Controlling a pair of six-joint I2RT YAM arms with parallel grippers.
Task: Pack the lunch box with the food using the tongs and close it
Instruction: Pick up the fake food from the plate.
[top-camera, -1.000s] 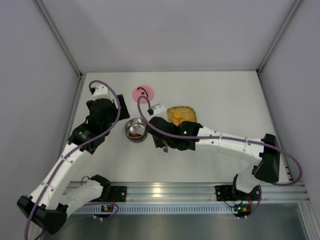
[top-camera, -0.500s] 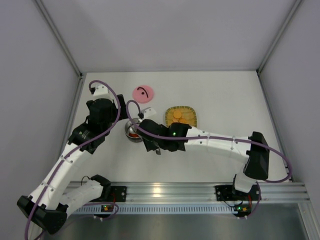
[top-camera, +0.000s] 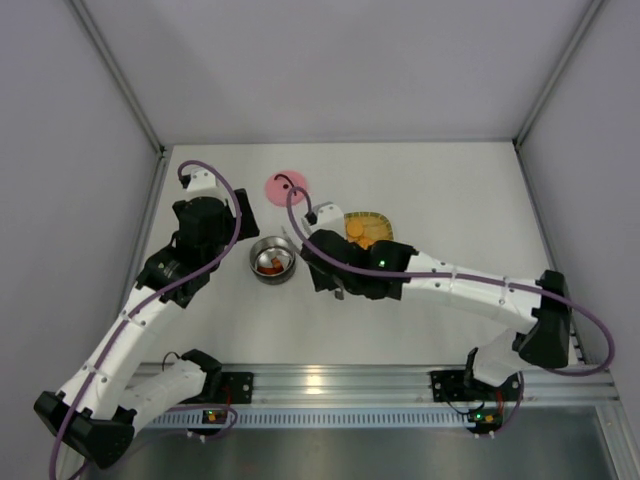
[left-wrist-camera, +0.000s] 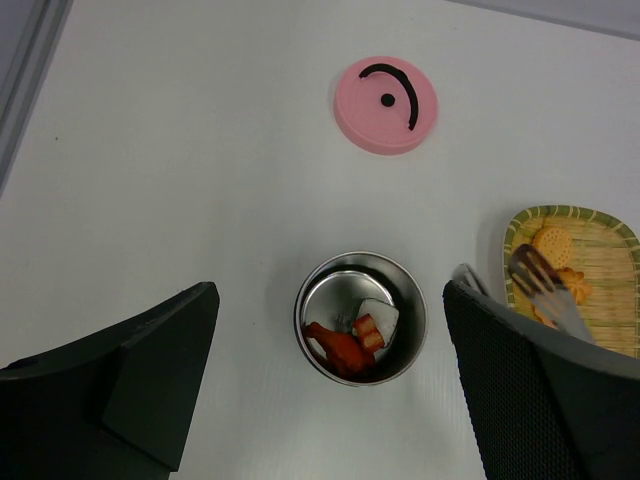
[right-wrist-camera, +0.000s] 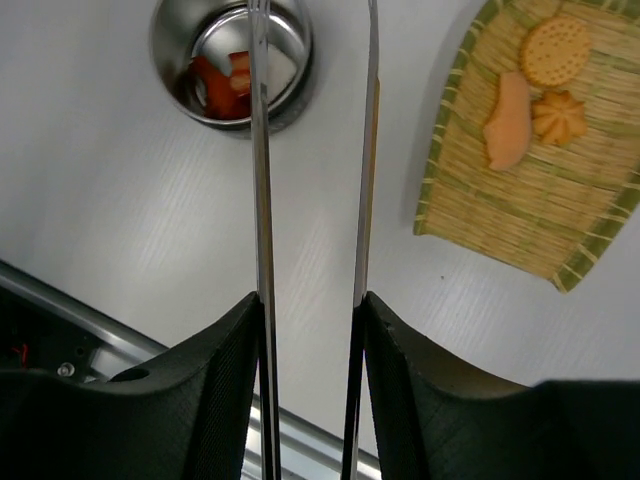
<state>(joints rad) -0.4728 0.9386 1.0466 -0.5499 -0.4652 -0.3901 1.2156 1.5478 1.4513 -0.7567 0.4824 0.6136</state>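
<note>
While the right gripper (right-wrist-camera: 310, 300) clamps the tongs (right-wrist-camera: 262, 200) from both sides, their two slim arms running parallel with a gap between, the left gripper (left-wrist-camera: 330, 292) hangs with its jaws spread wide above the lunch box (left-wrist-camera: 330, 288). That steel bowl stands uncovered on the table (left-wrist-camera: 150, 150), holding red-orange food (left-wrist-camera: 338, 348) and a white-edged piece (left-wrist-camera: 378, 318). Beside it lies a woven tray (left-wrist-camera: 605, 262) with biscuits (left-wrist-camera: 552, 245). Farther back, well apart, the pink lid (left-wrist-camera: 385, 104) lies flat.

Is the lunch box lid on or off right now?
Off. The pink lid lies flat on the table, apart from the lunch box, whose open top shows food inside.
</note>
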